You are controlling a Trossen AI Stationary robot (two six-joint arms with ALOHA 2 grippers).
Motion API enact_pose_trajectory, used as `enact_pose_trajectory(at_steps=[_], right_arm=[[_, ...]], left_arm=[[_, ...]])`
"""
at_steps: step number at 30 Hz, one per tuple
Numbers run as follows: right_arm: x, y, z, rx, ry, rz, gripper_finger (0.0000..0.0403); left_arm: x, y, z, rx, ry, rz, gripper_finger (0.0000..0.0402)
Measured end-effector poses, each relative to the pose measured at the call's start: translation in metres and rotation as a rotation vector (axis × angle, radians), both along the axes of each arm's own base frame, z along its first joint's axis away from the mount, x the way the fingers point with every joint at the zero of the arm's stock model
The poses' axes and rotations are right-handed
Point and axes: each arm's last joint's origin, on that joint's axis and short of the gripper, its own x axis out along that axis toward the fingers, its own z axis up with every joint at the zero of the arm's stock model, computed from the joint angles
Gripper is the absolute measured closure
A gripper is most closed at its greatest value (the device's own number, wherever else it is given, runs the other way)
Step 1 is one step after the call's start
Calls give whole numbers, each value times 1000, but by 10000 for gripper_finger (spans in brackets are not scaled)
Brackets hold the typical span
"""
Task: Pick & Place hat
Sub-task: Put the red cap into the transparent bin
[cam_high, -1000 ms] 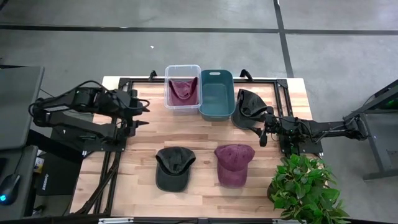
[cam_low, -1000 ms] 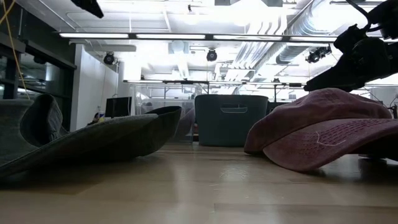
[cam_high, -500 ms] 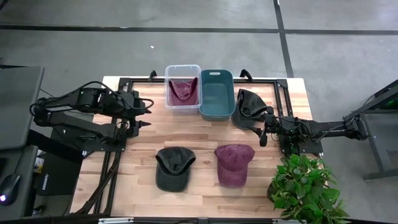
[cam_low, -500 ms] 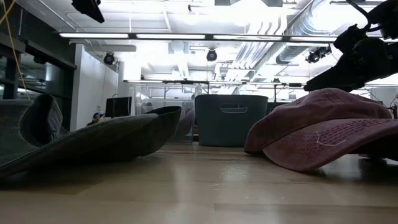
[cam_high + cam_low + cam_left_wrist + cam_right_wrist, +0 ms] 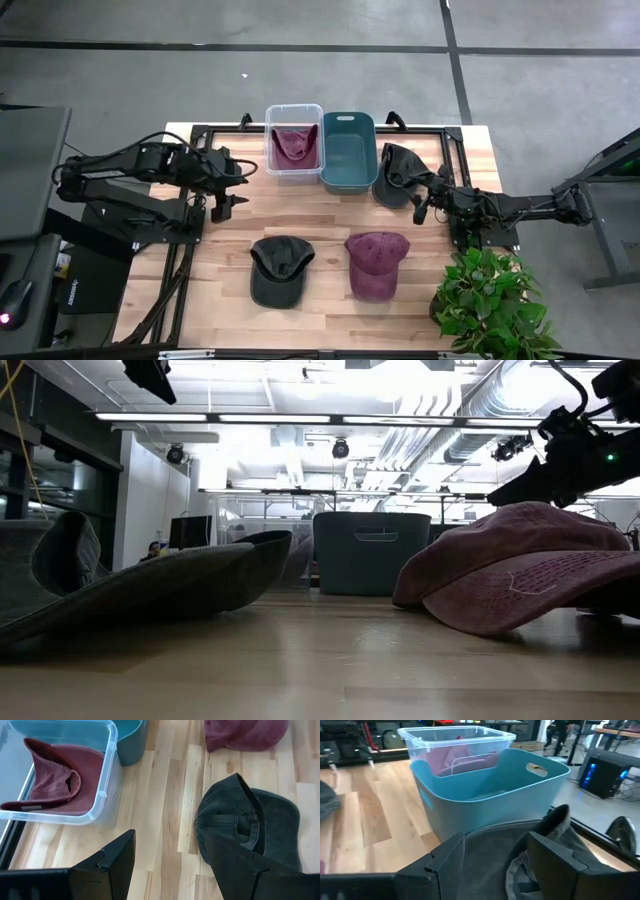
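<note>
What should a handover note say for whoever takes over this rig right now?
Left gripper: open, empty, above the table between the clear bin and the dark cap.
Right gripper: open, at the dark cap lying beside the teal bin, not gripping it.
Done: one maroon cap is in the clear bin.
Left: the teal bin is empty; two dark caps and a maroon cap are on the table.
</note>
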Motion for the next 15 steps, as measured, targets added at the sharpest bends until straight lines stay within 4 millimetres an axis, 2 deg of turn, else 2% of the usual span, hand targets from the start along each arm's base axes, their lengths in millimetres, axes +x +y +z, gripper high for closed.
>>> enact_pose_trajectory(at_steps=[9, 12, 15], right_arm=[[0, 0, 0, 25, -19, 3, 194], [2, 2, 1, 154, -100, 62, 194], [4, 6, 2, 369, -203, 141, 194]], left_arm=[[15, 0, -6, -6, 30, -5, 179], [22, 0, -8, -7, 42, -6, 179], [26, 0, -11, -7, 62, -6, 179]])
